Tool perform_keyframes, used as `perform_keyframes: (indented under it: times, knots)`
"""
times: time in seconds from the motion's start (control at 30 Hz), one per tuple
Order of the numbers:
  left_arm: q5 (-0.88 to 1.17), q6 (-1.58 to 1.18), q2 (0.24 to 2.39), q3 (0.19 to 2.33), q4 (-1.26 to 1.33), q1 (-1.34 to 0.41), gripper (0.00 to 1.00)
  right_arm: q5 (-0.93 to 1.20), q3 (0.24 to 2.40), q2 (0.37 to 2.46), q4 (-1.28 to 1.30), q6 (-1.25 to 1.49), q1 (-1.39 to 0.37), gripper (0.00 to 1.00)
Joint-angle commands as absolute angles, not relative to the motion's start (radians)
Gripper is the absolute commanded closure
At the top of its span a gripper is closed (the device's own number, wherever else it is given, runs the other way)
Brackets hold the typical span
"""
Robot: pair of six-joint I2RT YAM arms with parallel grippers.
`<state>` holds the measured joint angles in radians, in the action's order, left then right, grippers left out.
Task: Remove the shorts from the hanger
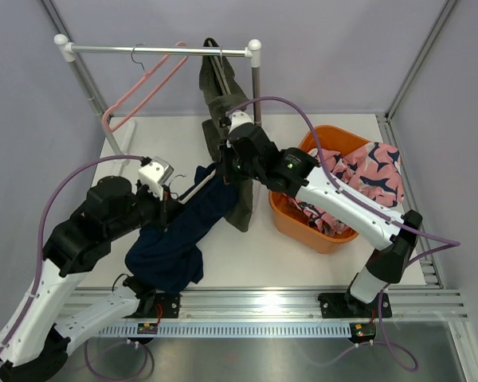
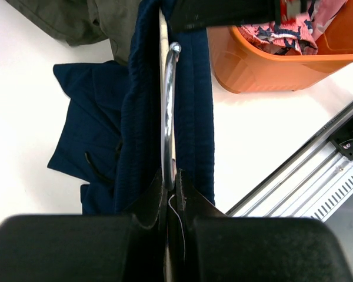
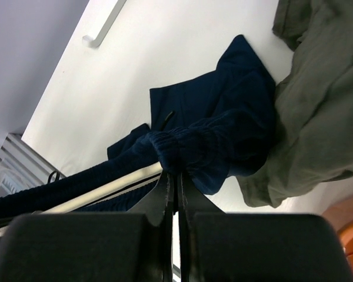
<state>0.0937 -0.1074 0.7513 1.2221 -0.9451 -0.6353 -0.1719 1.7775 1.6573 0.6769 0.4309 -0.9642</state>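
Left jaws clamp the hanger (image 2: 169, 111); right jaws pinch the navy shorts (image 1: 171, 247), draped from it onto the desk (image 1: 319, 263). Olive shorts (image 1: 223, 103) hang on the rail (image 1: 159, 49), pink shorts (image 1: 374, 179) in the basket (image 1: 299, 219).

White rail (image 1: 159, 49): 1 pink hanger (image 1: 143, 78), olive green cloth shorts (image 1: 223, 103).
Left arm (image 1: 95, 223) to right arm (image 1: 334, 195): dark navy cloth shorts (image 1: 171, 251), sagging onto my table (image 1: 247, 255).
Orange plastic tub (image 1: 291, 219): pink blotched shorts (image 1: 374, 179) inside.

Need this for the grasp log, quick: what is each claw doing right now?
Left claw: closed on the metal hanger, inside the navy shorts.
Right claw: closed on the navy shorts' waistband.
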Motion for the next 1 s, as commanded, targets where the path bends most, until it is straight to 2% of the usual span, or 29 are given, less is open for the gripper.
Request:
perform_keyframes:
  times: [0.0,0.37,0.57,0.73,0.97]
  knots:
    - [0.19,-0.083,0.692,1.266,-0.957,-0.641,1.0,-0.285,1.847,1.684,0.69,0.387,-0.896,1.0]
    - [0.219,-0.081,0.614,1.284,-0.93,-0.641,1.0,-0.247,1.809,1.686,0.678,0.397,-0.844,1.0]
    - [0.128,-0.11,0.601,1.293,-0.859,-0.641,1.0,-0.212,1.781,1.649,0.664,0.383,-0.851,1.0]
    - [0.094,-0.17,0.563,1.215,-0.715,-0.641,1.0,-0.192,1.779,1.624,0.661,0.377,-0.978,1.0]
    - [0.005,-0.209,0.617,1.198,-0.586,-0.641,1.0,-0.206,1.816,1.626,0.673,0.353,-1.147,1.0]
